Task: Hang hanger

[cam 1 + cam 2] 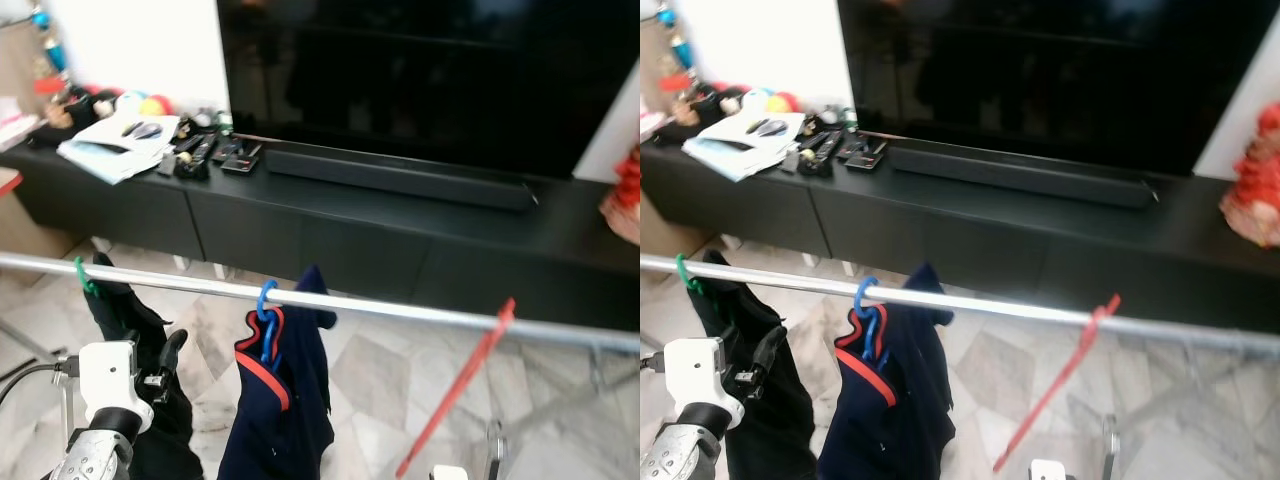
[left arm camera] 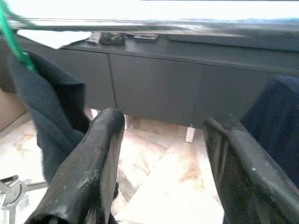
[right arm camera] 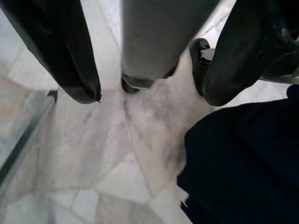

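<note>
Red hanger (image 1: 455, 388) leans on rail (image 1: 420, 310), hook end at rail, long axis running down toward my left; whether hook is truly over rail I cannot tell. I judge hang step near done: next, confirm seat.

Left gripper (image 2: 161, 154) spread, empty, below rail between black garment (image 1: 130, 320) and navy garment (image 1: 285, 390). Right gripper (image 3: 149, 88) spread, empty, aimed at floor (image 3: 93, 154).

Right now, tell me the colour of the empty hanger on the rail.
Red hanger, clearest in the left eye view.
</note>
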Tool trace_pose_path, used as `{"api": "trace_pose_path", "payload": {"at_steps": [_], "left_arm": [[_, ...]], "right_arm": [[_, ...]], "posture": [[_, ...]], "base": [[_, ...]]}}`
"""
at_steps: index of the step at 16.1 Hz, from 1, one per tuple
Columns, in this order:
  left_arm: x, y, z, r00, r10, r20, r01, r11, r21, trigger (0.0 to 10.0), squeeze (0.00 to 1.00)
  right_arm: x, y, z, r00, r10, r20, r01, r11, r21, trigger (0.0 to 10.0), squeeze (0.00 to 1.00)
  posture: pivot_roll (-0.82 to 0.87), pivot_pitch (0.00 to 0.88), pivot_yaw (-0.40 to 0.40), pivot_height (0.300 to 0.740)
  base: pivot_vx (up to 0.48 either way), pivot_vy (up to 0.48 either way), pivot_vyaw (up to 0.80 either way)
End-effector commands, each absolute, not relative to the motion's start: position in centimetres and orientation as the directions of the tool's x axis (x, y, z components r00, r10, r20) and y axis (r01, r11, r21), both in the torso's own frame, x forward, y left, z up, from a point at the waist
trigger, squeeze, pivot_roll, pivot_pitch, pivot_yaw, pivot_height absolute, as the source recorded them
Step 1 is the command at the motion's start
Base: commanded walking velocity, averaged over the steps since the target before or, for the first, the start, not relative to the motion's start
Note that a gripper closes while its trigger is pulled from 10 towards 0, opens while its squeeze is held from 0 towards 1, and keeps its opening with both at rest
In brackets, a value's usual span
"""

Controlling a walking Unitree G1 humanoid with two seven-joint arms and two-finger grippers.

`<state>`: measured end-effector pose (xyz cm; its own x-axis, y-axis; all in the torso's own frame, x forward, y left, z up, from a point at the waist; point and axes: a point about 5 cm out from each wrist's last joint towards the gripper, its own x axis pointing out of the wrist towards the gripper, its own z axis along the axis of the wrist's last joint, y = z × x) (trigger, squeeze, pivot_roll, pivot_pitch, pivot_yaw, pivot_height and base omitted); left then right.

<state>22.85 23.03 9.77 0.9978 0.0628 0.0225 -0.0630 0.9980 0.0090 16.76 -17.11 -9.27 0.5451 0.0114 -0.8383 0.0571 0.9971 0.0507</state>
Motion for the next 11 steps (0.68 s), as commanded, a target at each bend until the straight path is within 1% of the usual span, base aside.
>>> {"api": "trace_pose_path", "payload": {"at_steps": [1,5,7,8,11], "left_arm": [[22.8,22.9,9.9,0.999,0.046,0.022,-0.046,0.999,0.028,10.0,0.0],[22.7,22.6,9.9,0.999,0.034,0.021,-0.035,0.999,0.027,10.0,0.0],[22.7,22.8,10.1,0.998,0.067,0.017,-0.068,0.997,0.041,10.0,0.0],[22.7,22.8,10.1,0.997,0.071,0.016,-0.071,0.997,0.043,10.0,0.0],[23.4,23.9,11.0,0.989,0.144,0.024,-0.146,0.985,0.092,10.0,0.0]], "right_arm": [[16.5,-17.4,-9.4,0.533,-0.001,-0.846,0.068,0.997,0.041,10.0,0.0],[17.4,-16.0,-9.1,0.543,0.01,-0.84,0.059,0.997,0.05,10.0,0.0],[17.9,-14.7,-9.0,0.547,0.023,-0.837,0.049,0.997,0.059,10.0,0.0],[17.9,-14.7,-8.9,0.547,0.023,-0.837,0.048,0.997,0.059,10.0,0.0],[17.6,-15.5,-9.0,0.545,0.019,-0.838,0.051,0.997,0.055,10.0,0.0]], "posture": [[-0.01,0.058,-0.002,0.721],[0.0,0.067,-0.004,0.721],[0.0,0.071,-0.007,0.721],[0.0,0.071,-0.007,0.721],[0.0,0.073,-0.01,0.721]], "base": [[0.0,0.0,0.0],[0.0,0.0,0.0],[0.0,0.0,0.0],[0.0,0.0,0.0],[0.0,0.0,0.0]]}}
